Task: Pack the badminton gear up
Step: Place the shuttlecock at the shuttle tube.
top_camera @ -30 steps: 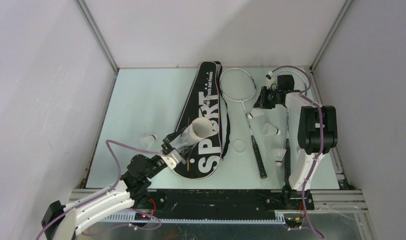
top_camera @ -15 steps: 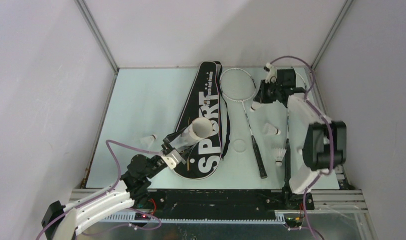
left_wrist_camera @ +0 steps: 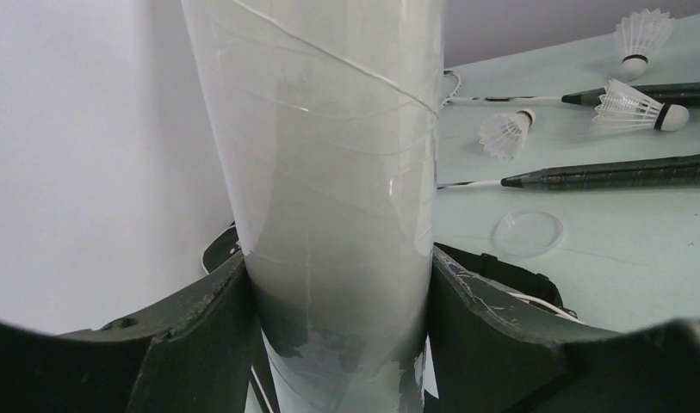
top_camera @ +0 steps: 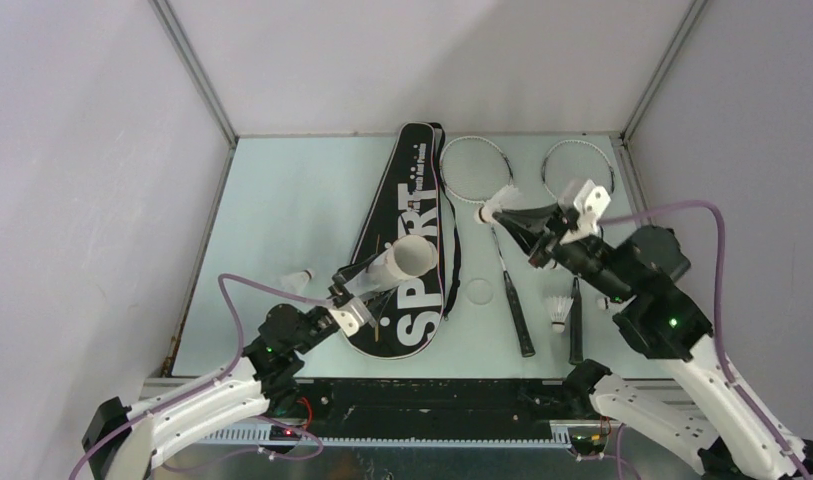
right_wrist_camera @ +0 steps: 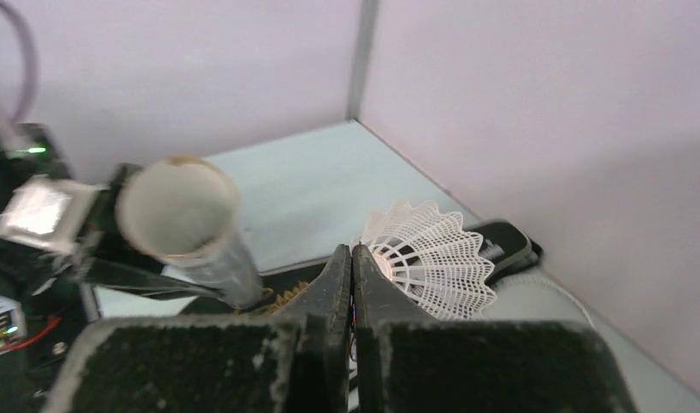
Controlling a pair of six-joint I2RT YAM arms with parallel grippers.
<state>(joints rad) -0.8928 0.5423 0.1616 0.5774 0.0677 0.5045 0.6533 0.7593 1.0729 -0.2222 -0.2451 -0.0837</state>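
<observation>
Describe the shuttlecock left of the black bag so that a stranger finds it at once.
Find the long black SPORT bag in the middle of the table. Just left of it lies one white shuttlecock. All other shuttlecocks are right of the bag.

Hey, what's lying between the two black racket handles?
A single white shuttlecock lies between them, clearest in the top view.

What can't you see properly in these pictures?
Top view: the right arm covers the shaft of the right-hand silver-framed racket.
Left wrist view: the long white tube runs off top and bottom edges.
Right wrist view: the shut right gripper hides the cork of the white shuttlecock.
Top view: small print on the black racket-shaped bag is too tiny.
</observation>
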